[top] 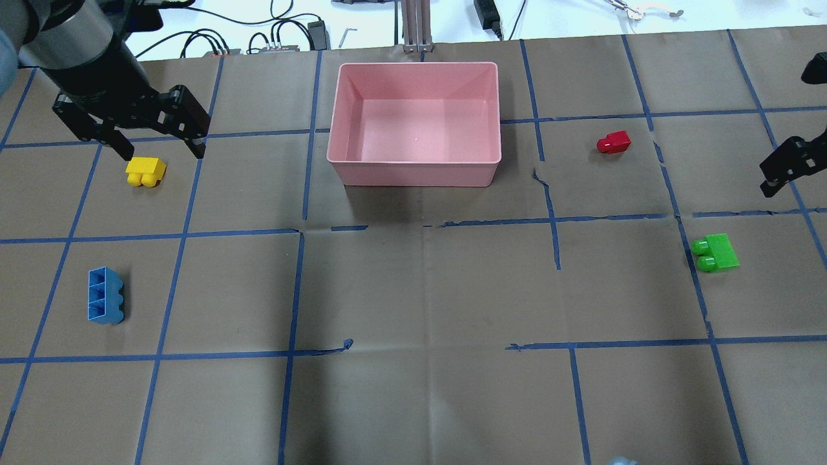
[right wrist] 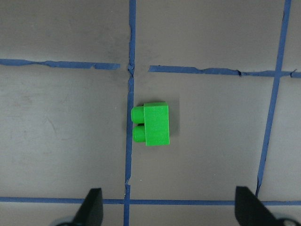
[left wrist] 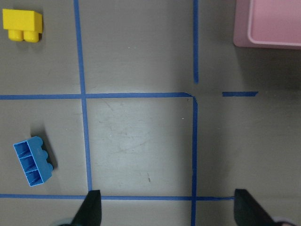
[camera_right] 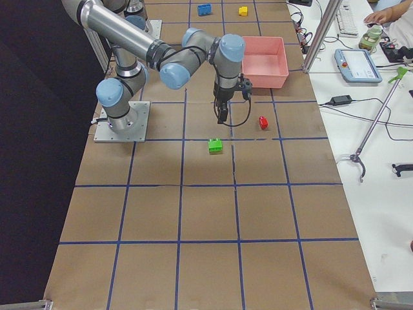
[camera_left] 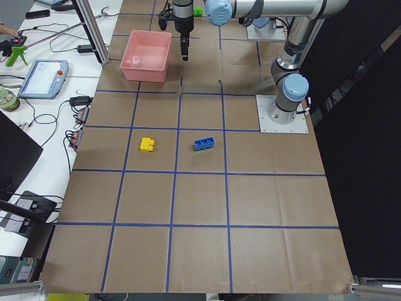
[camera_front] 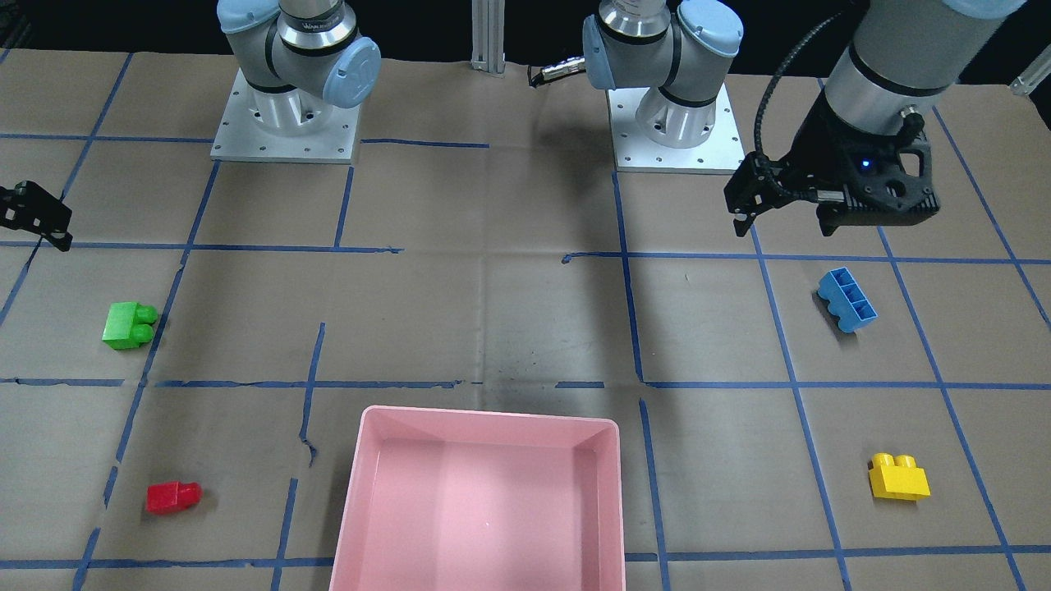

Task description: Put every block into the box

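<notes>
The pink box stands empty at the table's far middle. The yellow block and the light-blue block lie on the left. The red block and the green block lie on the right. My left gripper hangs open and empty, high over the left side. Its wrist view shows the blue block, the yellow block and a corner of the box. My right gripper is open and empty, above the green block.
Brown paper with a grid of blue tape covers the table. Both arm bases stand at the robot's edge. Cables and a power supply lie on a white bench beyond the box.
</notes>
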Controlling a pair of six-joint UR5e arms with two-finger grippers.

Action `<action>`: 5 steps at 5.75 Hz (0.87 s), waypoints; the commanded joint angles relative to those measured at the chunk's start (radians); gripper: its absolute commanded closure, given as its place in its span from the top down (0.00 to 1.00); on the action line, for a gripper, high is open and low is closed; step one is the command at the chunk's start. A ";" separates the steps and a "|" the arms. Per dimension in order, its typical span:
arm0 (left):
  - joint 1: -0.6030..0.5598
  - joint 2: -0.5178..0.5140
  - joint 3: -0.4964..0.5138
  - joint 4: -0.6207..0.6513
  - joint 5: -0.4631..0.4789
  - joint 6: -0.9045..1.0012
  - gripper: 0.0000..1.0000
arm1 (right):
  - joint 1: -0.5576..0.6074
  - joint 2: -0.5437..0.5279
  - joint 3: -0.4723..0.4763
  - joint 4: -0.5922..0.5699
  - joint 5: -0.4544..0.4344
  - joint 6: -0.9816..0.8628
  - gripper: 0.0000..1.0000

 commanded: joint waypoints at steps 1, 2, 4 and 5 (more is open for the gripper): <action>0.201 -0.006 -0.070 0.009 0.000 0.115 0.99 | -0.011 0.057 0.134 -0.178 0.003 -0.062 1.00; 0.290 -0.029 -0.145 0.132 0.000 0.172 0.99 | -0.011 0.130 0.140 -0.188 0.007 -0.116 1.00; 0.411 -0.090 -0.321 0.382 -0.006 0.248 0.99 | -0.011 0.189 0.150 -0.217 0.009 -0.139 0.99; 0.464 -0.094 -0.448 0.493 -0.006 0.306 0.98 | -0.011 0.219 0.175 -0.276 0.007 -0.121 0.99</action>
